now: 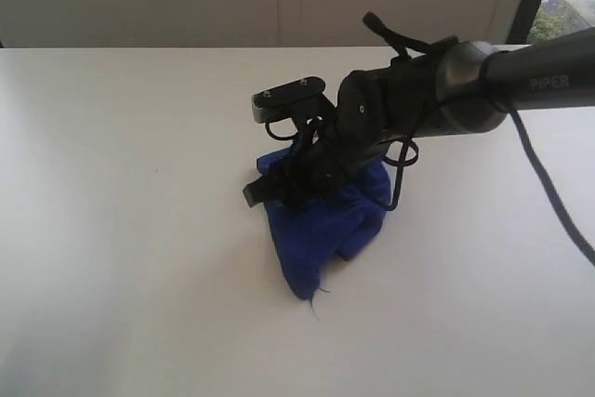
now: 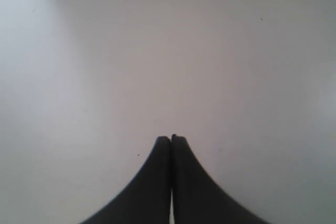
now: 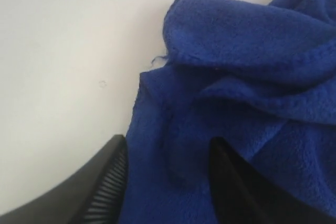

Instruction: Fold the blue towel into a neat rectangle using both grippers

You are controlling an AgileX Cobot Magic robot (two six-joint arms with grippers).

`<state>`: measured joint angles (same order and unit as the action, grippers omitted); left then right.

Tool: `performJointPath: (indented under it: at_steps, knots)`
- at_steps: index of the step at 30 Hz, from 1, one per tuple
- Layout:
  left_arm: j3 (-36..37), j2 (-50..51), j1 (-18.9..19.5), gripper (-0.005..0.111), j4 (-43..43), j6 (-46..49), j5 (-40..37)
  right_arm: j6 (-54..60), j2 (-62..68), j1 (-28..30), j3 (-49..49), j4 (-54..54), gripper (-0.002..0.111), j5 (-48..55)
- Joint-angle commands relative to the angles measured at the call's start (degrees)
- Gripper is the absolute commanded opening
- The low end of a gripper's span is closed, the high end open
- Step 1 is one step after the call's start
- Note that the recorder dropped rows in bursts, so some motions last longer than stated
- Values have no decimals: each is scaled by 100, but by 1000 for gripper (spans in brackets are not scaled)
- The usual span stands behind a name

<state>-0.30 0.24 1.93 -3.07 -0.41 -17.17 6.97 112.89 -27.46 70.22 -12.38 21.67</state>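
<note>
Right gripper (image 3: 167, 142) was down mid-table, fingers spread astride the crumpled blue towel (image 1: 321, 225). Left gripper (image 2: 171, 138), pressed together, hovered over bare table (image 2: 157, 51).

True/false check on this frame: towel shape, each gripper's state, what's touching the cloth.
1. The towel lies flat and spread out. False: it is bunched in a heap on the table.
2. The left gripper is shut, over bare table. True.
3. The right gripper is shut, clear of the towel. False: its fingers stand apart with cloth between them.
4. A loose thread sticks out at one towel corner. True.
</note>
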Motion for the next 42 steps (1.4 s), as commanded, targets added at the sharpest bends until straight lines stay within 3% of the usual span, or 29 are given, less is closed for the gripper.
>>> performJointPath:
  at_steps: [1, 4, 12, 28, 30, 36, 42]
  knots:
    - [30, -24, 25, 1, 11, 1, 26, 74, 137, -8, 52, 99, 46, -173]
    - [30, -24, 25, 1, 11, 1, 26, 74, 161, -8, 52, 217, 38, -187]
    - [30, -24, 25, 1, 11, 1, 26, 74, 136, -8, 52, 572, 0, -174]
    - [30, -24, 25, 1, 11, 1, 26, 46, -518, 12, 52, 662, 0, 416]
    - [30, -24, 25, 1, 11, 1, 26, 46, -495, 1, 52, 546, 4, 469]
    - [30, -24, 25, 1, 11, 1, 26, 46, -241, -65, 52, 359, 34, 429]
    - [30, -24, 25, 1, 11, 1, 26, 34, -109, -65, 52, 398, 37, 104]
